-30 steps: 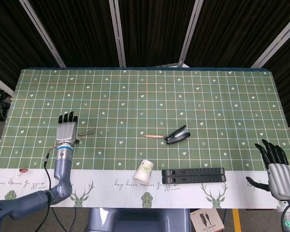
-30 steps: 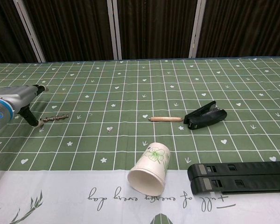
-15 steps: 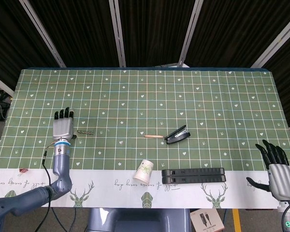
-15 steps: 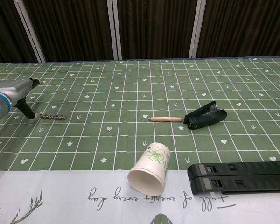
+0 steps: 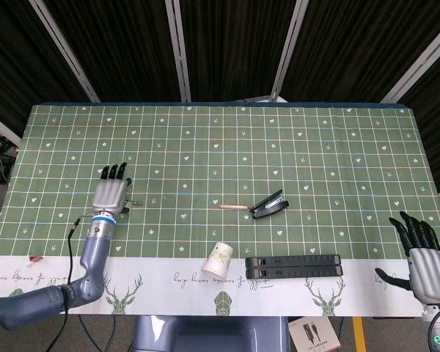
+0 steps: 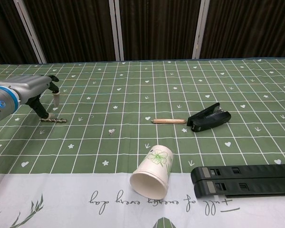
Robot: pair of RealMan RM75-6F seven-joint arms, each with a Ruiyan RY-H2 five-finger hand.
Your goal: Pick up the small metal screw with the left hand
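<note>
The small metal screw (image 5: 183,216) lies on the green checked cloth, also seen in the chest view (image 6: 112,131). My left hand (image 5: 111,192) hovers to the left of it, fingers stretched out and holding nothing. In the chest view the left hand (image 6: 31,90) has its fingertips (image 6: 56,99) pointing down just above the screw. The screw is right at the hand's fingertips. My right hand (image 5: 419,254) rests open off the table's near right corner.
A pencil (image 6: 168,120) and a black stapler (image 6: 209,117) lie mid-table. A paper cup (image 6: 153,171) is on its side near the front edge, beside two long black bars (image 6: 244,180). The screw pokes out by the left hand.
The left hand swung left half a second ago and has now come back right, ending over the screw. The right hand has not moved.
</note>
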